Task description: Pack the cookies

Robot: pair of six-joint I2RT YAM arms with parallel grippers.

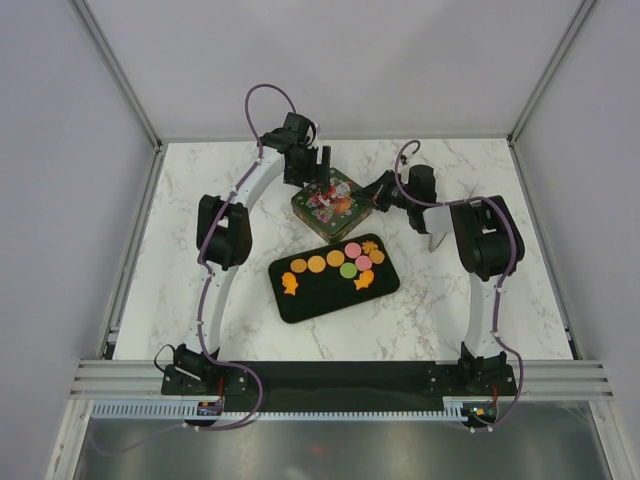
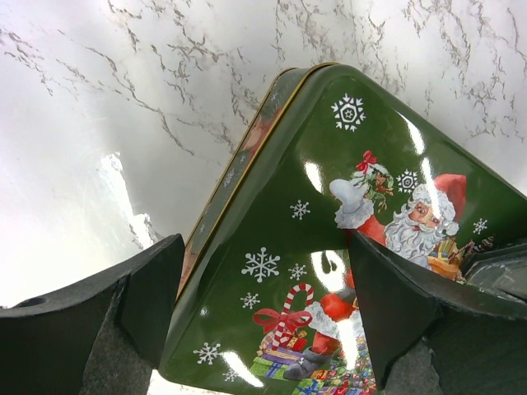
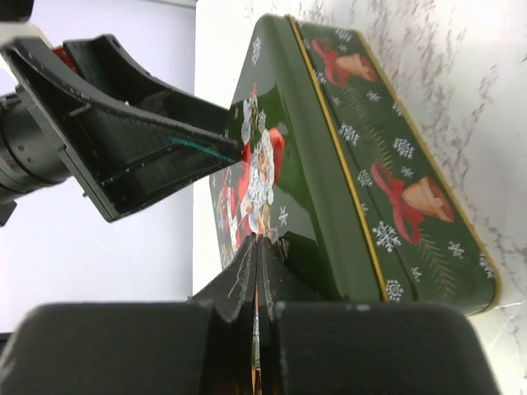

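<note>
The cookies (image 1: 336, 262) lie in a black oblong tray (image 1: 300, 305) in the middle of the table: round orange, pink and green ones and orange fish shapes. Behind it sits a green Christmas tin (image 1: 330, 200) with its Santa lid on. My left gripper (image 1: 312, 162) is open over the tin's far side. In the left wrist view (image 2: 263, 329) its fingers straddle a corner of the lid (image 2: 305, 189) without touching it. My right gripper (image 1: 373, 197) is shut, its tips (image 3: 257, 240) resting on the lid (image 3: 346, 164) near the right edge. A thin orange line shows between its jaws; I cannot tell what it is.
The marble table (image 1: 180, 250) has a raised frame along its left, right and back sides. The left gripper (image 3: 140, 156) shows in the right wrist view, close above the lid. The tray lies just in front of the tin.
</note>
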